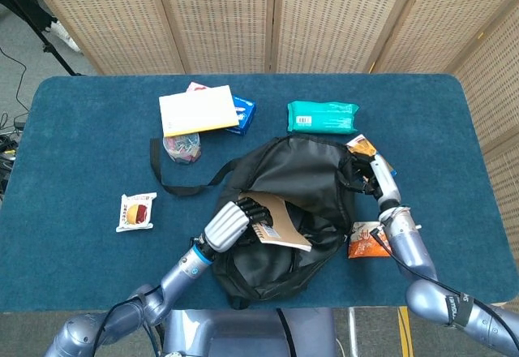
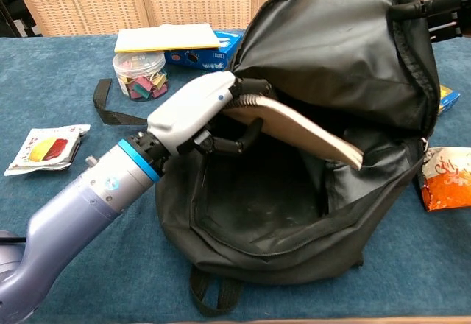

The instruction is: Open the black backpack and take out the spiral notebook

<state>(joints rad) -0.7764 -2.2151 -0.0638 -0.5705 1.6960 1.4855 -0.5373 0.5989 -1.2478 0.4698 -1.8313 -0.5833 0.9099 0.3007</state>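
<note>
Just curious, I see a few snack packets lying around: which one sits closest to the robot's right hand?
The orange snack packet, lying below the right hand beside the bag; the white one lies far left.

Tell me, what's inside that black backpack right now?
Inside the open black backpack, the spiral notebook is gripped by the left hand and tilted partway out. Below it only dark lining shows; the far corners are hidden behind the flap.

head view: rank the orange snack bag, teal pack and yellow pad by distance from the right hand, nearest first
1. orange snack bag, just below the right hand, near edge
2. teal pack, above-left of it
3. yellow pad, far left
</note>
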